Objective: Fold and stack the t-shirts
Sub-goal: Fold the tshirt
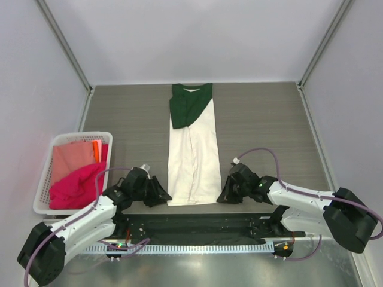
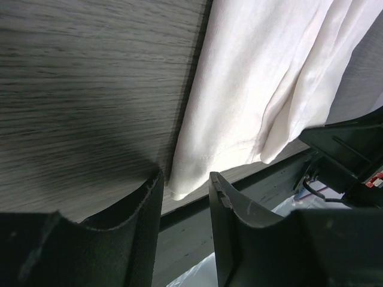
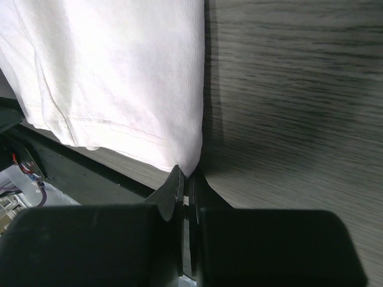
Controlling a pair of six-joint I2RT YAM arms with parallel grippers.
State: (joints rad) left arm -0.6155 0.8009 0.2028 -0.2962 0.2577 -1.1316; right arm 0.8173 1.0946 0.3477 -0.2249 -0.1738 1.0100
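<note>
Cream t-shirt [image 1: 192, 161], soft long folded strip on grained table [image 1: 263, 119]

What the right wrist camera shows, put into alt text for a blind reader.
The right end effector, fingers pressed nearly together, pinches a hem corner of a cream t-shirt. The shirt lies flat on a grey wood-grain table, its stitched hem running off to the left.
</note>
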